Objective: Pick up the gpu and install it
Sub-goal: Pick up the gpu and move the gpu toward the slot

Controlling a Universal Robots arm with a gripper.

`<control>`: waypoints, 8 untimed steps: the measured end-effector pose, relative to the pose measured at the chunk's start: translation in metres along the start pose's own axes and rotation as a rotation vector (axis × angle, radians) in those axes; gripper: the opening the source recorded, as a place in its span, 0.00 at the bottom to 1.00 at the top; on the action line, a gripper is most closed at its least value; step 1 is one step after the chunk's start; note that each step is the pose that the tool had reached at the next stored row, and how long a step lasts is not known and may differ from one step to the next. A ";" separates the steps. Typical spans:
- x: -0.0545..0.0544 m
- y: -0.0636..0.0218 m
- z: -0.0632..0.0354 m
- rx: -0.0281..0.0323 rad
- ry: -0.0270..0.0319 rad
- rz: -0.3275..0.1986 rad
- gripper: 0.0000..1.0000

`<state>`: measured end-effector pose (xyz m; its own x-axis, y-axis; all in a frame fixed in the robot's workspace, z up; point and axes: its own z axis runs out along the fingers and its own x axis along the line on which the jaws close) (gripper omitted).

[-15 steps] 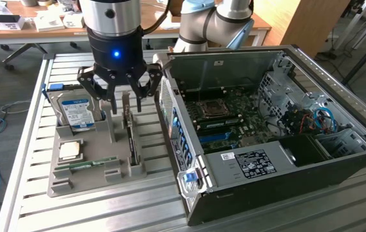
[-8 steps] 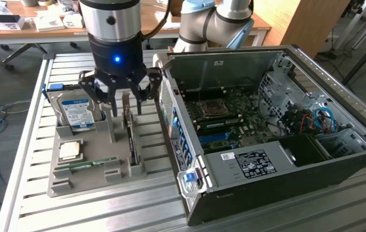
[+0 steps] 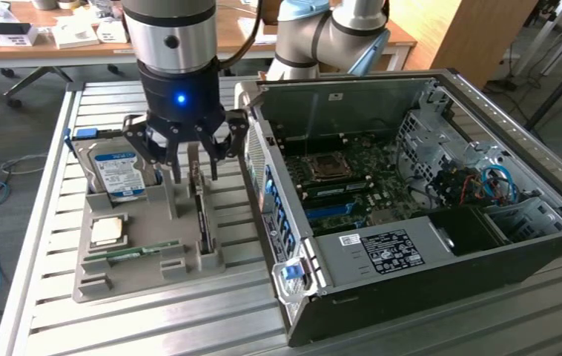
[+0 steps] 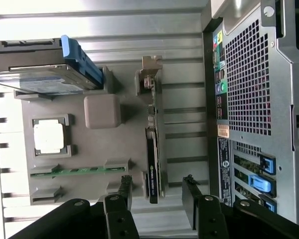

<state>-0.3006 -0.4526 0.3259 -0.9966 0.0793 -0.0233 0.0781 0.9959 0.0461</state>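
Spread gripper [image 3: 191,169] held over the gpu [image 3: 202,216], card stood on edge in grey holder tray [image 3: 113,282], hard drive [image 3: 118,174] seen at its ten o'clock, open computer case [image 3: 410,297] at three o'clock

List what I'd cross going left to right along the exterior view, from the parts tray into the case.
hard drive → gpu, standing on edge → case rear panel → motherboard socket → blue cables

The exterior camera looks down from on high across the grey parts tray [image 3: 147,285] and open computer case [image 3: 399,297]. The wrist camera hangs close, seemingly straight down, sharing the tray and the case's back.
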 end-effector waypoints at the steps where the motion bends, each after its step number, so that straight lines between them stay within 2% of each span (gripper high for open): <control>1: 0.000 0.0000 0.0010 -0.0001 0.0000 0.000 0.53; 8: 0.000 -0.0003 0.0070 -0.0001 -0.0001 0.000 0.53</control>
<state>-0.3006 -0.4526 0.3189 -0.9966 0.0793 -0.0233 0.0781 0.9959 0.0461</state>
